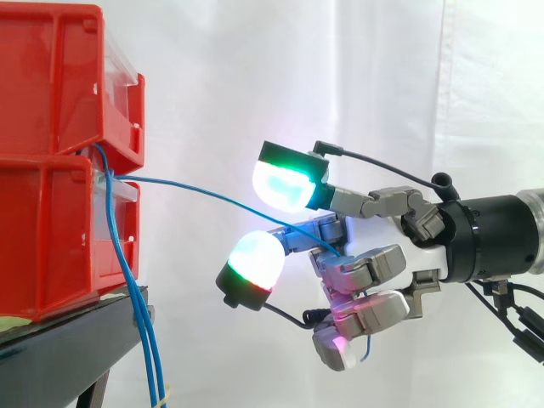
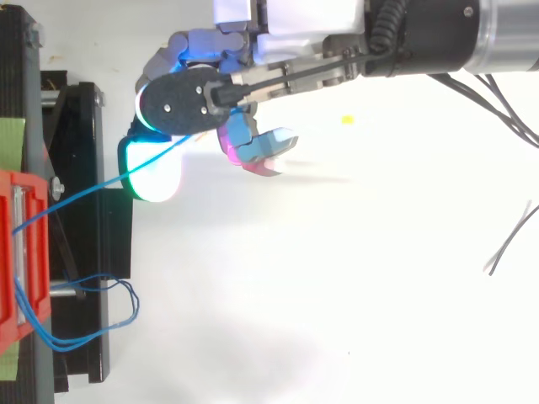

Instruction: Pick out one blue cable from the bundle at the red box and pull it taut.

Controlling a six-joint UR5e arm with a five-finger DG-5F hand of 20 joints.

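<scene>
Two stacked red boxes (image 1: 51, 229) stand at the left on a black stand (image 1: 76, 331). From the gap between them a blue cable (image 1: 221, 197) runs almost straight, sloping down to the right, into my hand (image 1: 429, 255). The hand is off to the right of the boxes, with its fingers curled round the cable. The cable's short free end (image 1: 367, 347) dangles below the fingers. In the top view the same cable (image 2: 93, 187) leads from the red box (image 2: 13, 252) up to the hand (image 2: 295, 25). The other blue cables (image 1: 136, 297) hang down from the box front.
The slack blue cables loop out over the stand's edge (image 2: 126, 311) in the top view. A white curtain backs the scene. Green tape (image 2: 10, 135) marks the stand. Dark cables trail at the right (image 2: 505, 244).
</scene>
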